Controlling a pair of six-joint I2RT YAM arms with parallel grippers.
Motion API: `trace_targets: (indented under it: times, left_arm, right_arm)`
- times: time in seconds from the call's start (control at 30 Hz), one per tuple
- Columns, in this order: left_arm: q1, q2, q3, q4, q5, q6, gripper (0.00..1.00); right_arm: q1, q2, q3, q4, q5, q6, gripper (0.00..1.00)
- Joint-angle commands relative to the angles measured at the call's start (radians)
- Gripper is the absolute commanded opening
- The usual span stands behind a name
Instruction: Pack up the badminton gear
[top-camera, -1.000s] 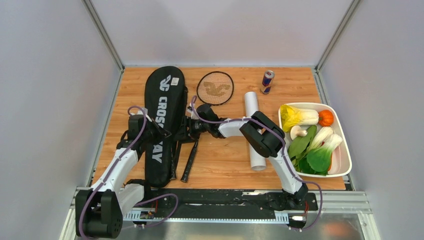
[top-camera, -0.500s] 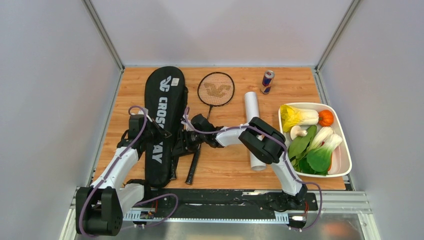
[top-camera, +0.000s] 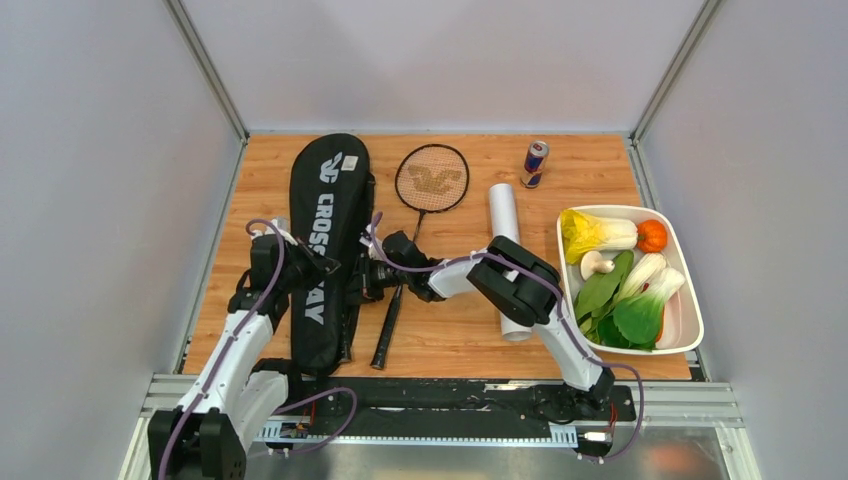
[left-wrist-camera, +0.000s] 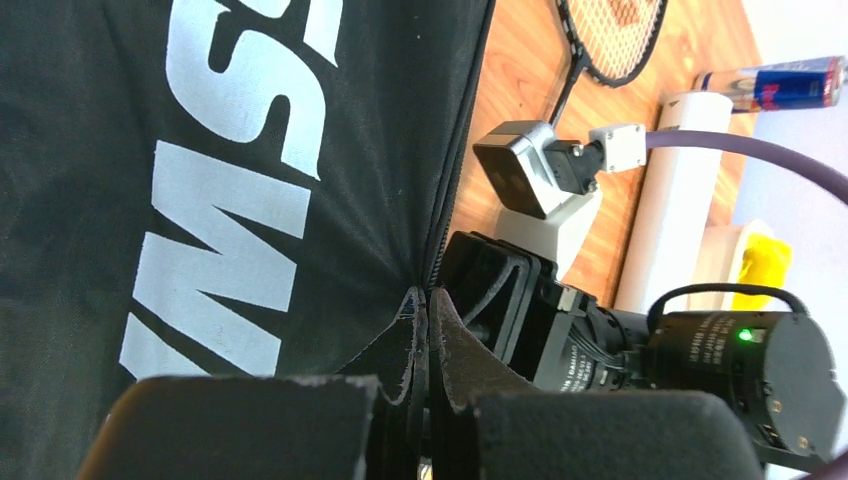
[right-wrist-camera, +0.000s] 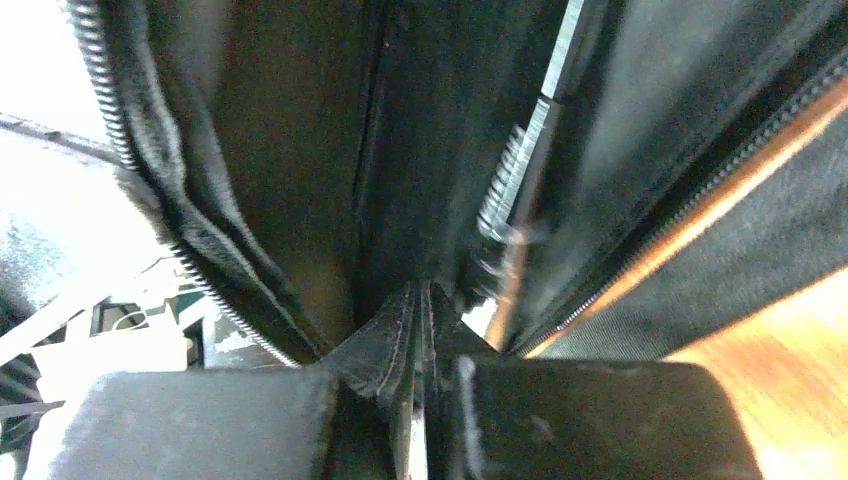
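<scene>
The long black racket bag lies lengthwise at the table's left. My left gripper is shut on the bag's right zip edge, and the left wrist view shows its tips pinching the black fabric. From the right, my right gripper reaches the same edge. In the right wrist view its jaws are closed on a thin dark fold inside the bag's open mouth. A black racket lies beside the bag, its handle towards me. The white tube passes under the right arm.
A red-and-blue drink can stands at the back, right of the racket head. A white tray of vegetables fills the right side. The bag's black straps lie along its right edge. Grey walls enclose the table.
My right gripper has moved left and nearer to the bag's edge and has closed there. The left gripper has hardly moved, still shut on the bag.
</scene>
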Motion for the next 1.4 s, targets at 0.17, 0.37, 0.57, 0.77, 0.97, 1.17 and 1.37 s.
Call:
trace_targets:
  times: [0.17,0.37,0.57,0.77,0.97,1.17,1.37]
  left_arm:
    - [-0.005,-0.099,-0.020,0.008,-0.053,-0.056,0.00]
    - [-0.005,-0.041,-0.029,0.030,-0.041,-0.040,0.00]
    - [-0.006,-0.007,-0.051,0.068,-0.017,-0.054,0.00]
    - [-0.012,-0.008,-0.092,0.121,0.012,-0.091,0.00]
    - [-0.023,0.004,-0.109,0.136,0.008,-0.101,0.00]
    - [-0.024,0.016,-0.110,0.159,0.005,-0.109,0.00]
    - [-0.024,0.022,-0.118,0.177,0.008,-0.117,0.00]
  right_arm:
    - [-0.009,0.042,0.073,0.084,0.018,0.013,0.10]
    - [-0.023,-0.061,0.127,-0.231,0.075,-0.218,0.20]
    - [-0.067,-0.218,0.011,-0.369,0.178,-0.321,0.27]
    - [-0.102,-0.225,0.014,-0.422,0.244,-0.353,0.43]
    - [-0.107,-0.141,0.099,-0.456,0.300,-0.348,0.45]
    - [-0.109,-0.049,0.205,-0.453,0.327,-0.329,0.46]
    - [-0.107,0.015,0.245,-0.443,0.408,-0.286,0.50]
